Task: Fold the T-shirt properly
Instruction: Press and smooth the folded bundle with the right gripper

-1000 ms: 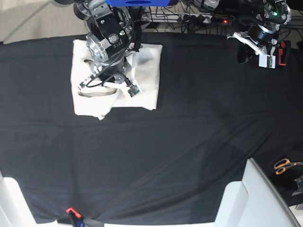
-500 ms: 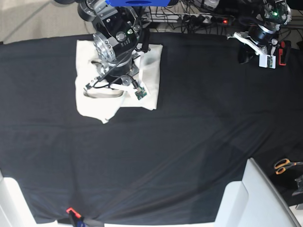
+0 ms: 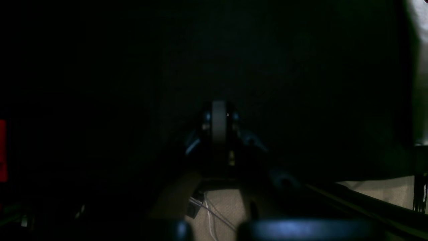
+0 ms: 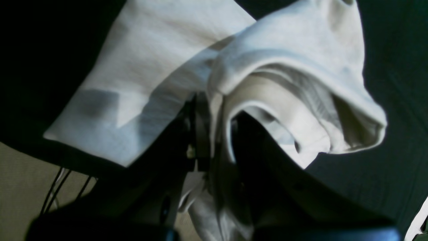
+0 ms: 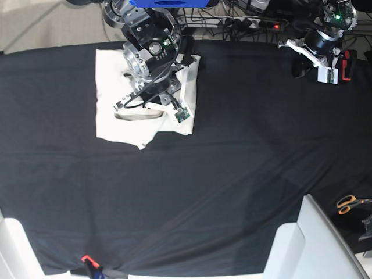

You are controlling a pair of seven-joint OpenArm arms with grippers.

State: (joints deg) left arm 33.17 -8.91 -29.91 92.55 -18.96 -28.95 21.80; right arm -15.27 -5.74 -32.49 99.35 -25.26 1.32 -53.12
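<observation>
Right claw (image 4: 214,134) pinches a lifted fold of the T-shirt (image 5: 110,116), upper left of the counter (image 5: 232,174). Left claw (image 3: 219,124) idles upper right, shut. Shirt is mostly a compact rectangle; this last flap remains, I judge.

Looks like a robotics lab: counter (image 5: 232,174) draped in black cloth, power strip (image 5: 244,23) and cable tangle behind, scissors (image 5: 349,203) at edge.
</observation>
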